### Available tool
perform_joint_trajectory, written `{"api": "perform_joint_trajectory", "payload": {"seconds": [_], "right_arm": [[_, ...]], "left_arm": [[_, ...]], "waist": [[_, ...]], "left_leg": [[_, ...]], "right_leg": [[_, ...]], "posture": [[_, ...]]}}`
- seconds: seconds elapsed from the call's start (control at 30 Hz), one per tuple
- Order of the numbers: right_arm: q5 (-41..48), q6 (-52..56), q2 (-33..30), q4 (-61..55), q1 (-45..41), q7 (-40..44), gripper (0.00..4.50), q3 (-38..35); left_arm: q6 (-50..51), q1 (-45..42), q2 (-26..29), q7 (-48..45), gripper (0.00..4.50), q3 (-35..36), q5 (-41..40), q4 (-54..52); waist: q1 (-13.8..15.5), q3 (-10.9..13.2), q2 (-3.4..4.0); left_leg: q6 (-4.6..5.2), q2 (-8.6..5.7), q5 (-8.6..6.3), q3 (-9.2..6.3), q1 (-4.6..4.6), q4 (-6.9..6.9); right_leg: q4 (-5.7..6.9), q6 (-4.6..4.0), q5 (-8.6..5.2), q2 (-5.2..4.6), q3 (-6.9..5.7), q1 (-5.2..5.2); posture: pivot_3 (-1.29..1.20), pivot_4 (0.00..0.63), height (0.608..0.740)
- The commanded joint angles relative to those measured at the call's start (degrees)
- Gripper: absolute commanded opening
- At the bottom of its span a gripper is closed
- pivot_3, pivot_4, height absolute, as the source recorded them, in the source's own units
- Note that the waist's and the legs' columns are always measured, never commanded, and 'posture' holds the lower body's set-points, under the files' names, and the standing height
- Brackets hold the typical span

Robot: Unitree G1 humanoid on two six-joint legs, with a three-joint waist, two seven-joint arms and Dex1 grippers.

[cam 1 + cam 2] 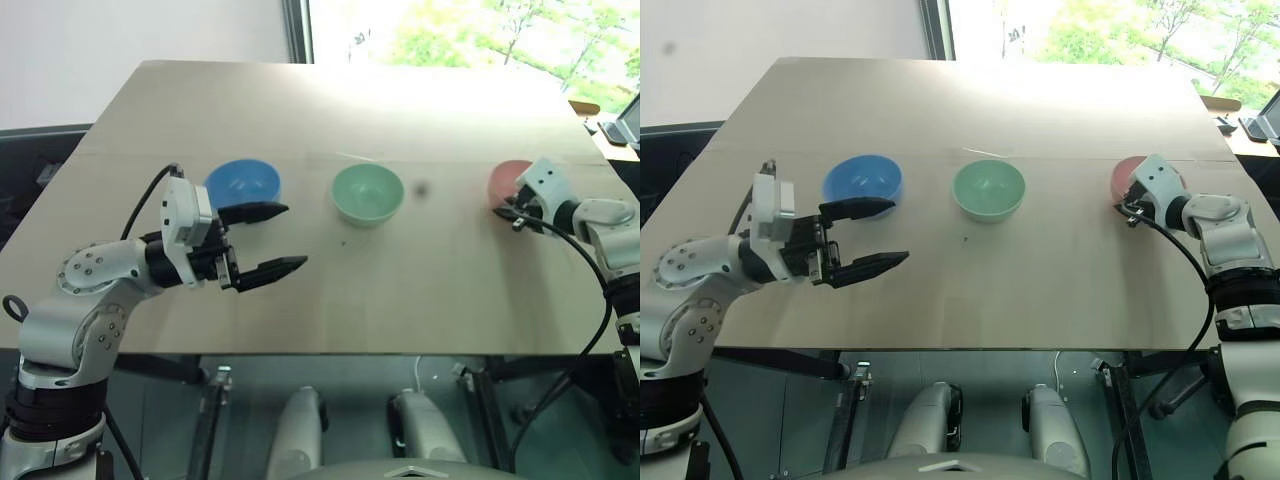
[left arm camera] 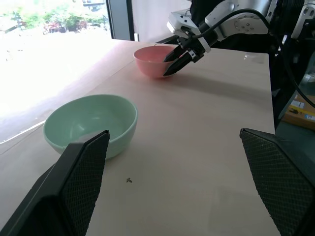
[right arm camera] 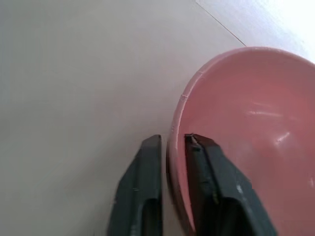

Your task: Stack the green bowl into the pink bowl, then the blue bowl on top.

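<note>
Your left gripper [image 1: 258, 243] hangs over the near part of the table [image 1: 330, 300] with its two black fingers spread wide and nothing between them. It points toward the middle of the table, so it is probably lined up for the bowl it will lift first.

Just beyond it, at the left end of the row, the blue bowl [image 1: 243, 184] stands upright and untouched; it goes on last, so it can wait there. The green bowl [image 1: 368, 194] stands in the middle, well apart from both neighbours, open side up and free.

At the right end sits the pink bowl [image 1: 505, 180], the base of the stack. Your right gripper [image 3: 170, 189] has its fingers pressed together on that bowl's rim, one finger outside the wall and one inside. That pinch looks meant either to steady the bowl or to drag it closer to the green one; I cannot tell which.
</note>
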Motion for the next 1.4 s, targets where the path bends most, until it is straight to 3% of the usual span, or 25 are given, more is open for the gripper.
{"api": "perform_joint_trajectory", "payload": {"seconds": [0.03, 0.13, 0.4, 0.57, 0.77, 1.03, 1.17, 1.27, 1.4], "right_arm": [[-1.6, -3.7, -0.7, 0.1, -1.6, 0.7, 0.06, -0.1], [-1.4, -3.3, -1.5, -4.5, -0.6, 2.3, 0.06, -0.6], [14.6, 22.4, -5.8, -51.8, 15.2, 13.9, 0.06, 0.1], [18.1, 29.3, -3.5, -63.7, 17.6, 13.8, 0.06, 6.4], [12.7, 27.0, 6.1, -54.1, 10.2, 9.2, 0.06, 15.6], [3.3, 14.9, 17.2, -29.9, 0.2, 1.1, 0.06, 16.9], [2.0, 12.2, 17.7, -26.7, -1.2, 2.6, 0.06, 17.0], [2.9, 14.5, 10.9, -33.2, 1.6, 10.1, 0.06, 17.5], [3.8, 17.8, 5.7, -38.0, 5.2, 11.8, 0.06, 15.5]], "left_arm": [[0.1, 0.7, 0.7, 1.0, 4.50, 2.3, -1.2, -2.4], [0.4, 1.5, 0.7, 1.8, 4.50, 2.9, -1.5, -2.9], [-0.5, 3.4, 0.1, 2.9, 4.50, 3.1, -1.1, -2.7], [-0.3, 2.6, 0.1, 2.9, 4.50, 2.5, -1.2, -2.1], [-0.3, 1.0, 0.0, 2.9, 4.50, 1.8, -1.0, -1.3], [0.0, 3.4, -0.4, 4.5, 4.50, 2.3, -1.7, -4.3], [0.0, 4.3, -0.4, 5.3, 4.50, 2.5, -2.0, -5.3], [-0.2, 4.8, -0.7, 6.2, 4.50, 2.8, -2.2, -5.7], [-0.6, 4.7, -1.1, 6.8, 4.50, 2.2, -1.8, -5.3]], "waist": [[0.0, 0.0, 0.00], [-0.1, 0.0, 0.01], [0.2, 0.0, 0.04], [0.0, 0.0, 0.01], [0.0, 0.0, -0.03], [0.1, -0.1, -0.14], [0.3, -0.1, -0.14], [0.5, -0.1, -0.13], [0.8, -0.1, -0.16]], "left_leg": [[0.00, 0.00, 0.00, 0.00, 0.00, -0.01], [0.00, 0.00, 0.00, 0.00, 0.00, -0.01], [0.00, 0.05, 0.00, -0.07, 0.01, -0.08], [0.00, 0.03, 0.00, -0.06, 0.01, 0.03], [0.00, 0.05, 0.00, -0.06, 0.09, 0.18], [-0.01, 0.05, 0.00, -0.04, 0.03, 0.15], [-0.01, 0.05, 0.00, -0.05, 0.03, 0.15], [-0.01, 0.05, 0.00, -0.05, 0.03, 0.14], [0.00, 0.02, 0.00, -0.05, 0.03, 0.11]], "right_leg": [[0.00, 0.00, 0.00, 0.00, 0.00, 0.00], [0.00, 0.00, 0.00, 0.00, 0.00, 0.00], [0.01, -0.01, -0.01, 0.03, -0.07, 0.00], [-0.01, 0.00, -0.01, -0.02, -0.08, 0.06], [0.15, -0.10, -0.06, 0.02, -0.08, 0.06], [0.21, -0.03, -0.01, 0.02, -0.07, -0.01], [0.21, -0.03, -0.01, 0.01, -0.08, 0.00], [0.22, -0.03, -0.01, 0.01, -0.08, -0.01], [0.16, -0.05, -0.03, -0.03, -0.09, 0.01]], "posture": [[0.00, 0.150, 0.740], [0.00, 0.150, 0.740], [0.00, 0.150, 0.740], [0.00, 0.150, 0.740], [0.00, 0.150, 0.740], [0.00, 0.150, 0.740], [0.00, 0.150, 0.740], [0.00, 0.150, 0.740], [0.00, 0.150, 0.740]]}}
